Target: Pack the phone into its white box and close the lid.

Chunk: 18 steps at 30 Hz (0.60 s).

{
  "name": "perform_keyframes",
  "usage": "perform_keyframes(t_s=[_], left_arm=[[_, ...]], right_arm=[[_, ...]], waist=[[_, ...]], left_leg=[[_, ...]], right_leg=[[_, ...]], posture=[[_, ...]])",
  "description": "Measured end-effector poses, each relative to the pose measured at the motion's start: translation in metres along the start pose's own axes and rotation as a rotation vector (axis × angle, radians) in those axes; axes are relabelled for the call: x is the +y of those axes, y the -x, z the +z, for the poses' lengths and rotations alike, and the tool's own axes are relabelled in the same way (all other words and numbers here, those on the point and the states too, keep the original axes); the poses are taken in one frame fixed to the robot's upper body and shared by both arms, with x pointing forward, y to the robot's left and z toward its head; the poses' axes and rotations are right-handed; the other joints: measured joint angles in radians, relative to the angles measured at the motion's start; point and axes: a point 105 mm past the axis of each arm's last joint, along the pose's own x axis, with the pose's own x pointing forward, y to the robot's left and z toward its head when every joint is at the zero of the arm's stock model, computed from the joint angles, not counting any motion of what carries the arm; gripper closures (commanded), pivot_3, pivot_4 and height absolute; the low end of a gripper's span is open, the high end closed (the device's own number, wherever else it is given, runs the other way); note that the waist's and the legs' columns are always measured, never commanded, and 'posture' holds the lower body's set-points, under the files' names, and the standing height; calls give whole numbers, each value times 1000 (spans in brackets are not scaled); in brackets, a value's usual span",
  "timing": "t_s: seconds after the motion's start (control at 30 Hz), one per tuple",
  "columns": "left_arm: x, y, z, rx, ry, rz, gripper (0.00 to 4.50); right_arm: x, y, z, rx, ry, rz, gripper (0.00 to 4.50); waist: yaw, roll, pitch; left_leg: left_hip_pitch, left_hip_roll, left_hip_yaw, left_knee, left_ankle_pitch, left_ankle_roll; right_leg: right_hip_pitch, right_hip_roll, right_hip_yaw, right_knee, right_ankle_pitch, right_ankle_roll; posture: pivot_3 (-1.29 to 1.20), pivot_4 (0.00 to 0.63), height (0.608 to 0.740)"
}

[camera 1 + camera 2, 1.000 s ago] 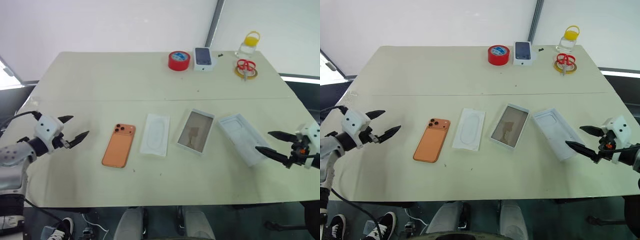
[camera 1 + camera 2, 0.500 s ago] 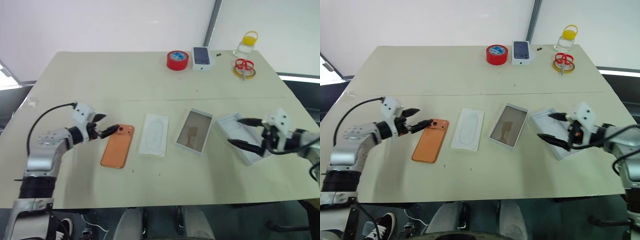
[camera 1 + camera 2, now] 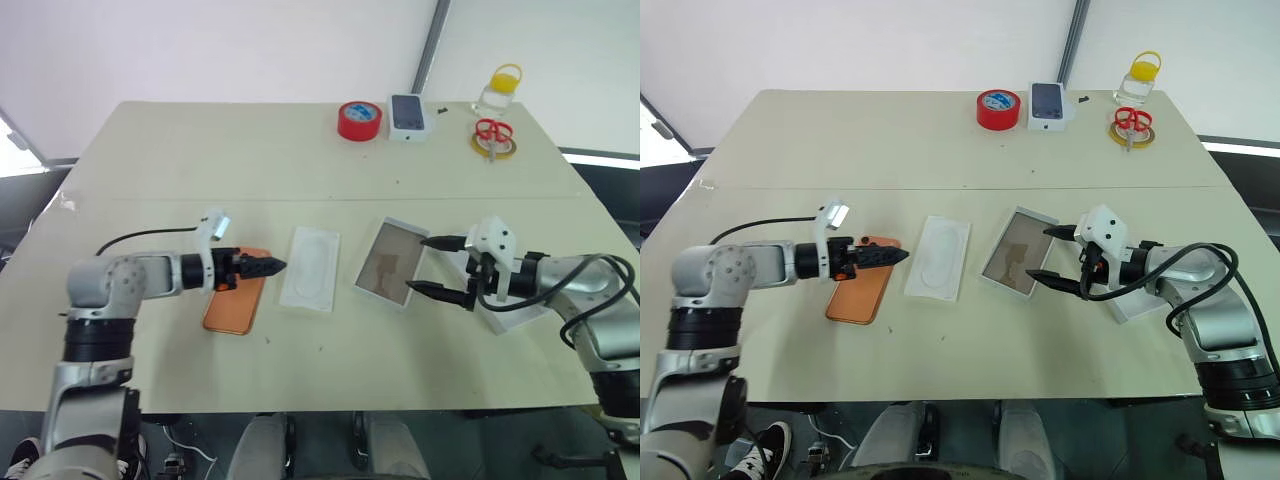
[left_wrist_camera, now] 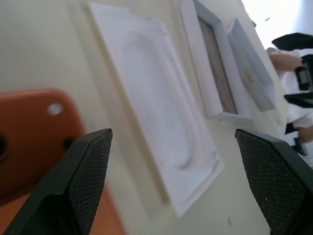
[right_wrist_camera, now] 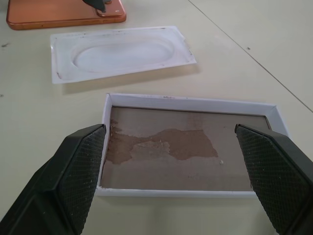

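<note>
Both grippers, left (image 3: 268,267) and right (image 3: 428,266), gape empty; phone (image 3: 233,310) unpacked, white box (image 3: 392,262) bare, lid (image 3: 520,312) off.

no legible text, labels or nos.

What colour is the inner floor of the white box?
Glossy greyish-brown with lighter patches; the white box shows best in the right wrist view.
</note>
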Motion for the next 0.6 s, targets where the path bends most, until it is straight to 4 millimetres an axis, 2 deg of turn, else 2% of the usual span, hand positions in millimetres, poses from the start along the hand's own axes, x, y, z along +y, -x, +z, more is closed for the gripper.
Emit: perform_keyframes(t_s=[0.1,0.3,0.4,0.6], left_arm=[[2,-13,-12,54,40,19,283],[3,-22,-7,57,84,33,283],[3,-27,-6,55,94,40,1055],[11,-35,-18,68,130,86,4153]], right_arm=[[-2,0,0,-8,12,-21,85],[-3,1,-2,-10,22,-47,85],[-2,1,-6,2,19,-55,23],[-1,2,-8,9,24,-67,23]], waist=[[-4,0,0],[2,0,0],[2,0,0],[1,0,0]], left_leg=[[0,0,0,0,0,0],[2,0,0,0,0,-1],[2,-1,0,0,0,-1],[2,-1,0,0,0,-1]], right_leg=[[0,0,0,0,0,0],[1,0,0,0,-1,-1],[2,-1,0,0,-1,-2],[2,-1,0,0,-1,-1]], posture=[[0,150,740],[0,150,740],[0,150,740],[0,150,740]])
